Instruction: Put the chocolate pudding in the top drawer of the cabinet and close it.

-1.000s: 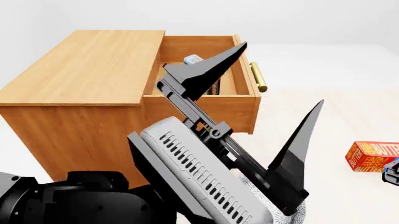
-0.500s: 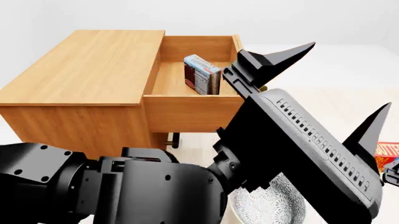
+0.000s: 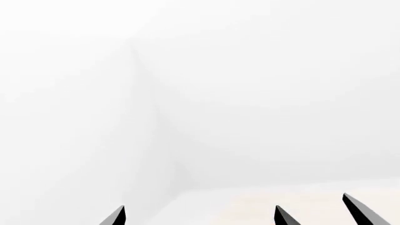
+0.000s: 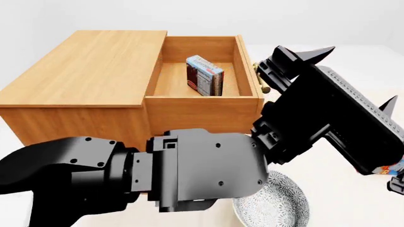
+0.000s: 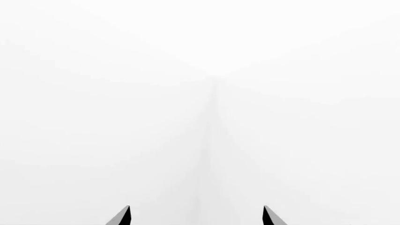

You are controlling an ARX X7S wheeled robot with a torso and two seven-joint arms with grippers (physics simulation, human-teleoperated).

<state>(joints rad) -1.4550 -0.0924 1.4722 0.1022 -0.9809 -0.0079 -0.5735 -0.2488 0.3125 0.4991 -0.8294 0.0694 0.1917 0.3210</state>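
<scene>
Head view alone shows chocolate pudding (image 4: 205, 75) upright in open top drawer (image 4: 200, 106), left gripper (image 4: 360, 78) fingers spread, right fingers (image 5: 123, 216) parted in wrist view

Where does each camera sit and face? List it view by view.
Head view: on the head, looking down at the honey-brown wooden cabinet, its open top drawer holding the red-and-blue chocolate pudding carton; left arm and open left tool show.
Left wrist view: by the left tool, facing blank white walls; only black fingertips show.
Right wrist view: by the right tool, facing blank white; only its tips show.
Both wrist views share white background.
</scene>
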